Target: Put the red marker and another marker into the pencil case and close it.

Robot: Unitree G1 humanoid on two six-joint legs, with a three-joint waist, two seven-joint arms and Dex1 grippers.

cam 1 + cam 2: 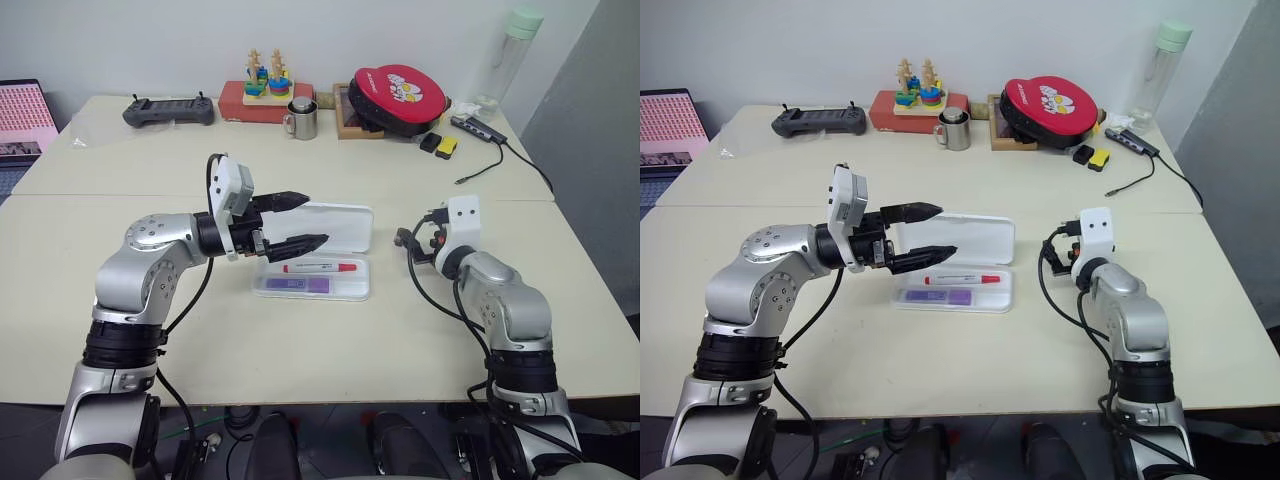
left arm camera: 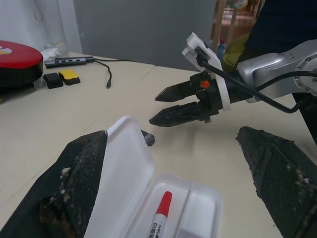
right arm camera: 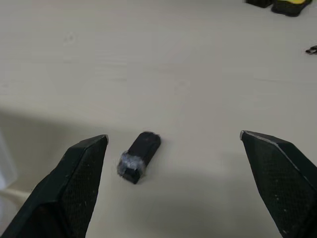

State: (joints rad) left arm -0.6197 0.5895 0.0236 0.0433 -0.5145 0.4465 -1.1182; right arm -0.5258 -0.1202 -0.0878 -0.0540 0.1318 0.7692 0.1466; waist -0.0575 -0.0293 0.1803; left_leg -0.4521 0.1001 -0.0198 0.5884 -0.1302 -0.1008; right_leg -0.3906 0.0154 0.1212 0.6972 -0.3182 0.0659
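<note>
The left gripper (image 1: 925, 232) is held level above the table with its jaws spread and nothing between them, pointing across the pencil case (image 1: 958, 262) toward the robot's right. The right gripper (image 2: 171, 105) is also seen with its fingers apart and empty, held low over the table (image 1: 300, 340) well to the right of the case; a small dark block (image 3: 139, 156) lies on the tabletop just ahead of it.

The pencil case lies open, its lid (image 1: 335, 227) folded back flat on the far side of the tray. It is judged to be light, stiff, smooth plastic, likely to slide if pushed at one end, so the lid is best caught along its free long edge and swung over while the tray is steadied. The hinge is probably thin and should not be twisted.

Inside the tray the red marker (image 1: 322, 268) lies lengthwise, and the purple marker (image 1: 298, 285) lies beside it, nearer the robot. Both are judged to be light, hard and round, apt to roll, and are best pinched across the barrel at mid-length. With both already in the tray, only the closing is judged to remain.
</note>
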